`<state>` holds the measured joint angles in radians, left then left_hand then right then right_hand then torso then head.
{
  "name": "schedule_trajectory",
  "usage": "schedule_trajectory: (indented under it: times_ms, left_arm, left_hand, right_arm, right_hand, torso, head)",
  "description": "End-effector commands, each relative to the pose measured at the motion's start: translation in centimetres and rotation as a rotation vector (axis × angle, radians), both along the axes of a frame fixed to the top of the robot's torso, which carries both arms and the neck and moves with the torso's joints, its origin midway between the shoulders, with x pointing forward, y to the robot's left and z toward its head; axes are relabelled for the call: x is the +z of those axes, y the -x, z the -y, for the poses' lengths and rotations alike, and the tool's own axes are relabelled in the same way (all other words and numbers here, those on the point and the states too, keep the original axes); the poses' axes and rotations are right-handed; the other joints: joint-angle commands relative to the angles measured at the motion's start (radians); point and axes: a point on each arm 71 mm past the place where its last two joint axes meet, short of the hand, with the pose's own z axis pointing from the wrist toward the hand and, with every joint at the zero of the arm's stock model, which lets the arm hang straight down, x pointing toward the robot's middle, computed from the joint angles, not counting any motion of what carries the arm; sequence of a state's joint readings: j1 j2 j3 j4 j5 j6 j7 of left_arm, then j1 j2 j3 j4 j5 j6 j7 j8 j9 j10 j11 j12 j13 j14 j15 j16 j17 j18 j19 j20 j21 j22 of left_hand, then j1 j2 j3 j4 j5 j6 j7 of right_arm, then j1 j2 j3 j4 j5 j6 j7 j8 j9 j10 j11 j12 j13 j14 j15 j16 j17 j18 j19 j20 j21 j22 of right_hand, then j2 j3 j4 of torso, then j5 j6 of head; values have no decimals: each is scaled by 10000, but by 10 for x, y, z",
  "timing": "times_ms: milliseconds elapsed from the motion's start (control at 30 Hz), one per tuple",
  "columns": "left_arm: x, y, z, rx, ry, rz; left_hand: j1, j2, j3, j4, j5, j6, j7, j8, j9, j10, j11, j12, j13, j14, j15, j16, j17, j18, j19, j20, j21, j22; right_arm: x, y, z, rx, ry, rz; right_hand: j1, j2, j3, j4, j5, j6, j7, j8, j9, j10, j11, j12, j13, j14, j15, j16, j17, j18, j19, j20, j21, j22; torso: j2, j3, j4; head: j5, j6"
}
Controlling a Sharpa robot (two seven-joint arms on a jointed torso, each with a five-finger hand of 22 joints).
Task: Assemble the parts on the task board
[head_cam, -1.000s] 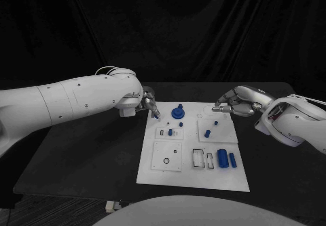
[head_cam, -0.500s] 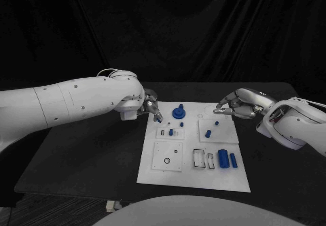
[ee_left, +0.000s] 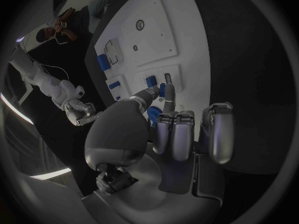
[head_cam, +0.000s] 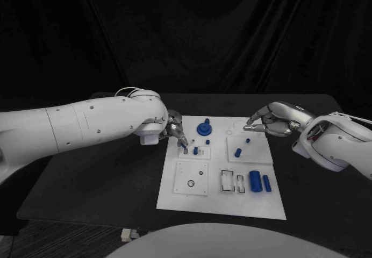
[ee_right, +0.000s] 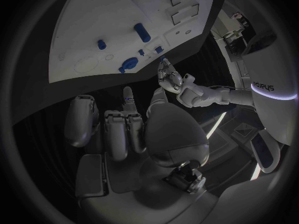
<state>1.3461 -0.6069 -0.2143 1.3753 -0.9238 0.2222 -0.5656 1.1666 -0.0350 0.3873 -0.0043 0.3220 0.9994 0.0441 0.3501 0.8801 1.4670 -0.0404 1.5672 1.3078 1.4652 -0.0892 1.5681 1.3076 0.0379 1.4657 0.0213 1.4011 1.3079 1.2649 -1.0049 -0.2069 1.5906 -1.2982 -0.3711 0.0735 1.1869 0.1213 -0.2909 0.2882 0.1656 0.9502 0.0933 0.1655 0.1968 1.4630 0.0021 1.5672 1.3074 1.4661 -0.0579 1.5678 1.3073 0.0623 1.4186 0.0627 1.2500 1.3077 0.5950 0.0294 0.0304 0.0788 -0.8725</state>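
The white task board (head_cam: 221, 201) lies mid-table. On it stand a blue round knob (head_cam: 204, 128), short blue pegs (head_cam: 195, 150) on a small plate, further pegs (head_cam: 237, 153) to the right, and two blue cylinders (head_cam: 254, 180) near the front. My left hand (head_cam: 174, 129) reaches over the board's left edge, its fingertips pointing down at the small plate. In the left wrist view the left hand (ee_left: 168, 129) pinches a small blue piece (ee_left: 161, 89) between thumb and finger. My right hand (head_cam: 273, 121) hovers at the board's far right corner, fingers curled in, with nothing visible in them.
The black table (head_cam: 101, 177) spreads wide to the left of the board. Two framed rectangular slots (head_cam: 226, 181) sit beside the cylinders. A square plate with a round hole (head_cam: 191, 184) lies at the board's front left. The right wrist view shows the board (ee_right: 106, 20) and my left hand (ee_right: 169, 77).
My left hand has moved toward me and slightly right, from the board's far left corner to above the small plate. The right hand has stayed in place.
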Motion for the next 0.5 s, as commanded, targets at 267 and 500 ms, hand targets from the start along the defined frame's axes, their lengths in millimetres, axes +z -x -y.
schedule_trajectory:
  times_ms: [267,500]
  left_arm:
    - [-2,1,6,-58,79,173]
    - [-6,2,6,-37,66,106]
  left_hand:
    - [-22,74,961,-887,-30,55,-109,19,23,1038,-21,36,2630,1056,-33,27,2632,48,132,-14,-82,1786]
    - [-40,79,976,-886,-55,54,-110,23,31,1038,-20,36,2630,1056,-31,27,2632,54,117,-11,-110,1775]
  right_arm:
    - [-2,0,0,-72,63,-91]
    - [-2,0,1,-77,55,-81]
  right_hand:
    - [-9,94,-71,-2,45,60,44,-62,-16,1078,66,36,2634,1047,82,30,2635,88,-75,-7,-34,1682]
    - [-9,94,-71,-2,45,60,44,-62,-16,1078,66,36,2634,1047,82,30,2635,88,-75,-7,-34,1682]
  torso:
    - [-4,-2,-2]
    - [-2,0,-4]
  head:
    - [5,-1]
    - [10,-1]
